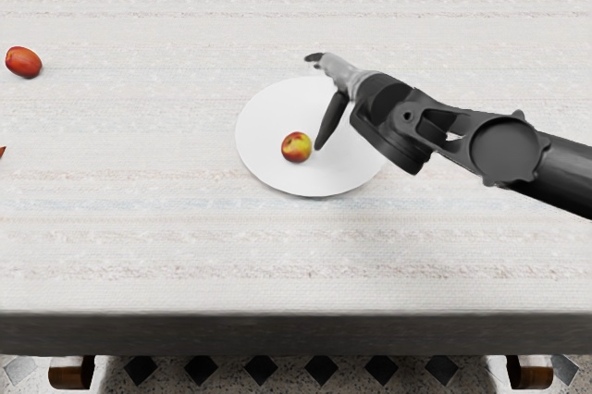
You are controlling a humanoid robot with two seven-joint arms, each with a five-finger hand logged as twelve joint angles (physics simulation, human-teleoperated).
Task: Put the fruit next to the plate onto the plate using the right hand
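Pale, faintly streaked boards make up your surface (185, 227), which fills nearly the whole head view. Grey ground lies beyond its far edge. Below the dark front lip you see a diamond-patterned floor (296, 371) and two wooden feet (70, 373).

Count with me:
- one white plate (268, 107) near the middle
- one red-and-yellow fruit (296, 147) lying on that plate, left of its centre
- one second fruit (23, 62), all red, far off by the left edge
- one red sliver (2, 151) cut by that same edge (too little shows to name it)

One arm (499, 149) comes in from the right. Your right hand (339, 81) hangs over the plate's right half, fingers (326, 126) spread and holding nothing. One dark finger points down just beside the fruit; whether it touches, you cannot tell. Wide bare surface lies in front of the plate and to its left.
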